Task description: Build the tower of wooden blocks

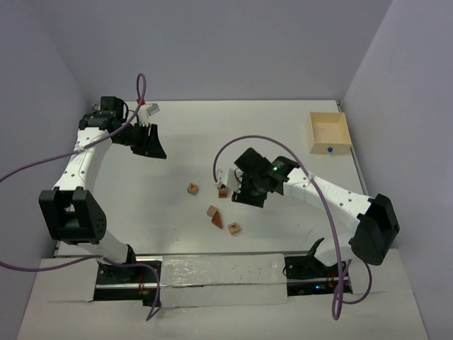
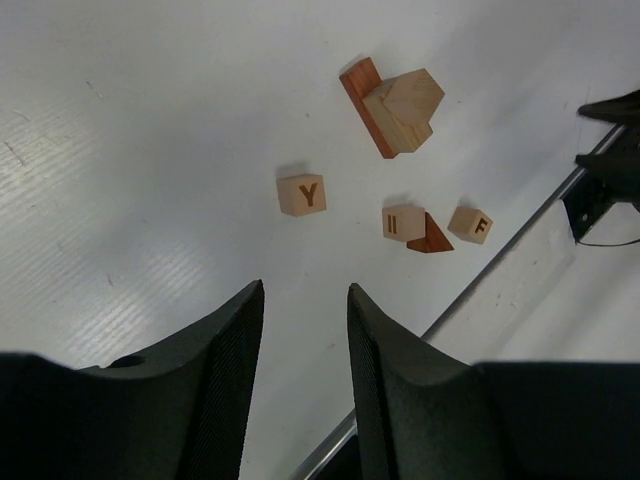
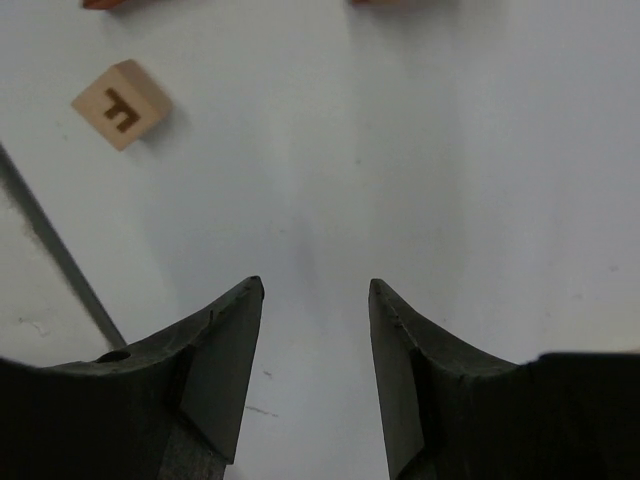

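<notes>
Your left gripper [image 2: 305, 292] has its fingers apart with nothing between them; your right gripper [image 3: 315, 288] stands likewise, over the table [image 3: 450, 150]. From the left fingers, the Y cube [image 2: 302, 194] lies at 12 o'clock; at 1 o'clock the striped cube [image 2: 403, 222] touches the reddish-brown wedge [image 2: 432, 240], with the F cube [image 2: 470, 225] just beside; beyond them, the tan oblong [image 2: 405, 105] rests against the reddish-brown bar [image 2: 360, 100].

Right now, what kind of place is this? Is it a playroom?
Probably a robot test booth in a lab. A white table is boxed in by plain walls, a left arm and right arm are bolted at its near edge, trailing purple cables, and small wood blocks lie on it.
</notes>
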### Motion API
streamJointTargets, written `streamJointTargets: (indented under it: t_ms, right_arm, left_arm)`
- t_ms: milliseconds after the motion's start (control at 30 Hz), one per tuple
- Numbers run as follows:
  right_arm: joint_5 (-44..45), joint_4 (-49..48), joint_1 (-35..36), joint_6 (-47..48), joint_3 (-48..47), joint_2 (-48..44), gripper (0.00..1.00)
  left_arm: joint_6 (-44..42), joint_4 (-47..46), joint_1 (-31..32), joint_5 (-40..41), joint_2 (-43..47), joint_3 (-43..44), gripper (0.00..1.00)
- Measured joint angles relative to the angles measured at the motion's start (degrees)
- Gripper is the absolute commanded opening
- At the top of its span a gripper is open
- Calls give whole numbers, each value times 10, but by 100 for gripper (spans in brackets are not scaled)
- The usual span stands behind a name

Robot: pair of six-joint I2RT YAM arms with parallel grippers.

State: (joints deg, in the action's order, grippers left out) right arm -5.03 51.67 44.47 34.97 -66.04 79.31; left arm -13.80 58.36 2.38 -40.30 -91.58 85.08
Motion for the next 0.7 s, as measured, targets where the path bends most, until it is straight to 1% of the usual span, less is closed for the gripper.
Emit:
streamJointTargets:
  t_ms: [133, 267, 433, 567, 700]
  right_arm:
    - [-4, -25, 81, 27, 44, -3, 59]
    - [-21, -56, 130, 57, 83, -16, 63]
    - [-56, -88, 145, 97, 103, -20, 70]
    - [-92, -118, 146, 133, 116, -21, 71]
    - [-125, -123, 146, 164, 123, -18, 72]
  left_arm:
    - [3, -1, -1, -12, 17, -5, 50]
    - [3, 0, -1, -19, 21, -5, 50]
    - [3, 0, -1, -22, 21, -5, 51]
    - [3, 0, -1, -22, 21, -5, 50]
    - [3, 0, -1, -22, 24, -5, 50]
